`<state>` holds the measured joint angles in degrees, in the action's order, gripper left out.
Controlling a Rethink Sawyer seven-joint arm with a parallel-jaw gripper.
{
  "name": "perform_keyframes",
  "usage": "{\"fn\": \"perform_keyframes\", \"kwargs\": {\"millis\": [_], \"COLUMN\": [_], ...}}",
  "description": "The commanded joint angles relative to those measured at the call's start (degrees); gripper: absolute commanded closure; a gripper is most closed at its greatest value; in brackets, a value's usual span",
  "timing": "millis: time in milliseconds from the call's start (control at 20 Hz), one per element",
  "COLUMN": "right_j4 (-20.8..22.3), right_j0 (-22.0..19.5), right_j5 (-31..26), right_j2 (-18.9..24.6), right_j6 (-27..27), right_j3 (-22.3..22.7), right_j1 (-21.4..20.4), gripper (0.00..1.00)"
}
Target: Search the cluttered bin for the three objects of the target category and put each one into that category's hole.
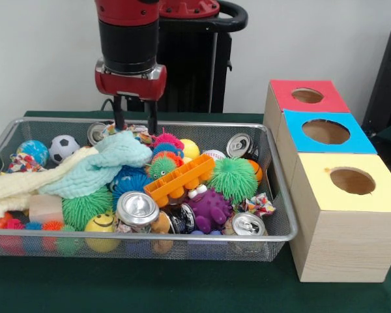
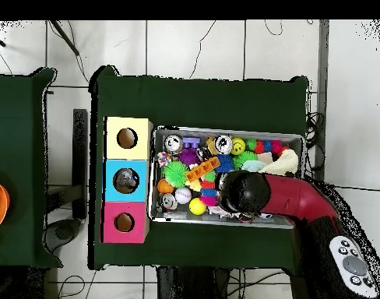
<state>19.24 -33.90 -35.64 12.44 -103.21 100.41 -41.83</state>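
Hand over the far side of the bin, fingers spread, holding nothing.

Near to far, front view: green surface (image 1: 182, 293); wire bin (image 1: 283, 215) packed with clutter. Cans (image 1: 137, 208) sit at the near wall, a second can (image 1: 248, 224) near the right corner, a yellow smiley ball (image 1: 101, 225) just left of the first. Mid-bin: purple spiky toy (image 1: 208, 208), orange block (image 1: 179, 180), green spiky ball (image 1: 232, 178), pale blue cloth (image 1: 104, 166) draped across the left half. Far side: soccer ball (image 1: 63, 147), third can (image 1: 238, 145). Hand (image 1: 135, 122) hangs over the far-left part, tips just above the cloth's far edge, apart and empty. Clear plastic wads: can't pick any out in the clutter. Three boxes right of the bin: yellow (image 1: 348, 182) nearest, blue (image 1: 326, 132), red (image 1: 307, 96) farthest, each with a round hole on top. Overhead: arm (image 2: 290, 198) covers the bin's right-centre.
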Motion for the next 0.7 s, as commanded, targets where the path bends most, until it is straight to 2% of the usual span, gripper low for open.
{"fn": "perform_keyframes", "kwargs": {"millis": [50, 400, 700], "right_j4": [5.9, 9.7, 13.1], "right_j0": [-2.3, -4.4, -3.6], "right_j5": [1.9, 8.8, 14.9], "right_j2": [6.4, 7.5, 6.5], "right_j6": [10.3, 6.8, 2.7], "right_j3": [2.4, 4.9, 3.0], "right_j1": [0.3, 1.0, 3.7], "gripper": [0.00, 0.00, 0.00]}}
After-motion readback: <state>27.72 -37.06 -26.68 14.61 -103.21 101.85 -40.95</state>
